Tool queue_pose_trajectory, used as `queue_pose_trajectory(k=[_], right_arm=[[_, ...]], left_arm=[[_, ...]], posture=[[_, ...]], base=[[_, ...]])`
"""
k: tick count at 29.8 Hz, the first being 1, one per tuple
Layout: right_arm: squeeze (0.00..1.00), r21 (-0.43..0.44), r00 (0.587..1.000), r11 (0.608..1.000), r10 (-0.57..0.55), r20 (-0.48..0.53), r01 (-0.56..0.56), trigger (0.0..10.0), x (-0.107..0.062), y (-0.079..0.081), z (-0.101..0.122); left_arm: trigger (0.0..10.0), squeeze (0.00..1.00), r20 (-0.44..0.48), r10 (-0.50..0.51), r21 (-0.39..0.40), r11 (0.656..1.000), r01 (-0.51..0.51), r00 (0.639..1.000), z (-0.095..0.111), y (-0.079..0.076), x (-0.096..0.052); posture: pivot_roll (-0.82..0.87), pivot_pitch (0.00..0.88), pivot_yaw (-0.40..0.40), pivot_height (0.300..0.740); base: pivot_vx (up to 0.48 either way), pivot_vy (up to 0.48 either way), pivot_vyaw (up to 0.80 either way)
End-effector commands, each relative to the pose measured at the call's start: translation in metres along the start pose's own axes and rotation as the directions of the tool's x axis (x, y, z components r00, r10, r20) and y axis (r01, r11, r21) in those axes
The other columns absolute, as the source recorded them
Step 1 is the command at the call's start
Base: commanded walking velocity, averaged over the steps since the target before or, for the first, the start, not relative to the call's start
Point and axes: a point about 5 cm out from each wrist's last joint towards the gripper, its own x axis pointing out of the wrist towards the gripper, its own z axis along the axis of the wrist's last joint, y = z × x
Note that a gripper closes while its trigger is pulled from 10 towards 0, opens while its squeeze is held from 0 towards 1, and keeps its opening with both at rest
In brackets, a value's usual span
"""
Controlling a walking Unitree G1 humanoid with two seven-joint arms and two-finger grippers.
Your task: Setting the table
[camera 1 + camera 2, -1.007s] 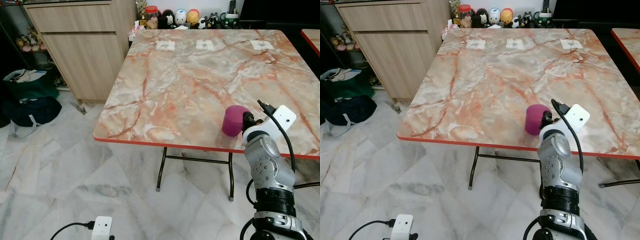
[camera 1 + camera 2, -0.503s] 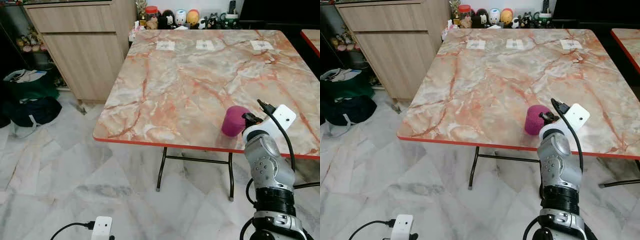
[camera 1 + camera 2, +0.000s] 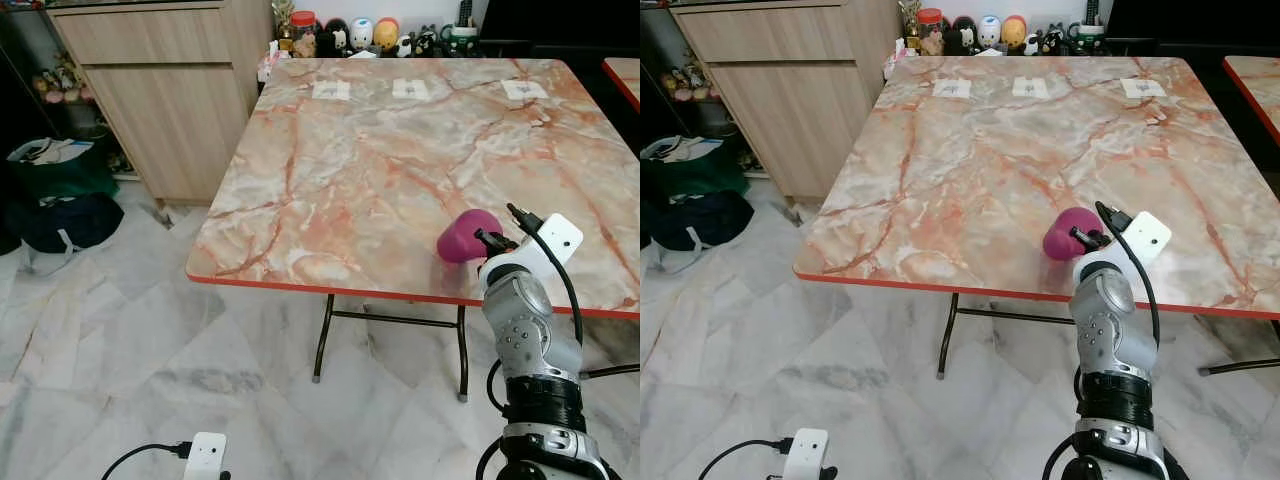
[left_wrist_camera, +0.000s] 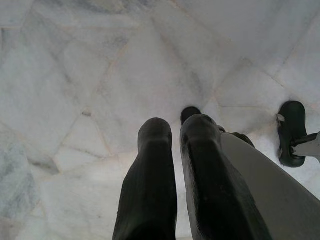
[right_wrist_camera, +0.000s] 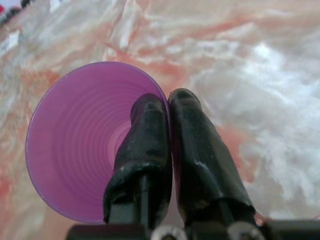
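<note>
A purple cup [image 5: 80, 145] is pinched at its rim by the right gripper [image 5: 167, 107]: one finger [image 5: 145, 135] is seen inside the mouth, the other [image 5: 200, 140] outside the wall, and the jaws are closed on that wall. The cup is tilted, its mouth turned toward the wrist, and is held over the near part of the marble table [image 3: 380, 160], close to the red front edge. Beyond the fingertips, mostly marble top is seen. The left gripper [image 4: 177, 127] is hung low over the floor [image 4: 75, 75], its jaws nearly closed with nothing between them.
</note>
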Motion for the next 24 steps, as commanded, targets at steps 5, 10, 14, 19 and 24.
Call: queue_pose_trajectory(k=[5, 10, 14, 19, 24], right_arm=[[0.00, -0.109, 0.985, 0.993, 0.060, 0.161, -0.042, 0.0, -0.015, 0.006, 0.006], [0.00, -0.245, 0.970, 0.966, 0.131, 0.206, -0.079, 10.0, -0.028, 0.011, -0.003], [0.00, -0.313, 0.962, 0.941, 0.194, 0.191, -0.127, 10.0, -0.030, 0.015, -0.007], [0.00, -0.330, 0.952, 0.935, 0.210, 0.223, -0.129, 10.0, -0.025, 0.020, 0.005], [0.00, -0.338, 0.950, 0.932, 0.218, 0.224, -0.134, 10.0, -0.019, 0.021, 0.009]], left_arm=[[10.0, 0.00, -0.028, 0.012, 0.034, 0.999, -0.011, 1.000, -0.008, 0.003, -0.002], [10.0, 0.00, -0.025, 0.015, 0.036, 0.999, -0.014, 1.000, -0.008, 0.003, -0.002], [10.0, 0.00, -0.021, 0.017, 0.070, 0.997, -0.015, 1.000, -0.007, 0.003, -0.002], [10.0, 0.00, -0.023, 0.014, 0.072, 0.997, -0.012, 1.000, -0.008, 0.001, -0.002], [10.0, 0.00, -0.024, 0.015, 0.073, 0.997, -0.013, 1.000, -0.009, 0.000, -0.002]], posture=[[-0.08, 0.099, 0.041, 0.740], [-0.09, 0.094, 0.039, 0.740], [-0.10, 0.083, 0.040, 0.740], [-0.09, 0.069, 0.029, 0.740], [-0.10, 0.059, 0.027, 0.740]], base=[[0.000, 0.000, 0.00], [0.000, 0.000, 0.00], [0.000, -0.079, 0.00], [0.000, -0.426, 0.00], [0.000, -0.455, -0.48]])
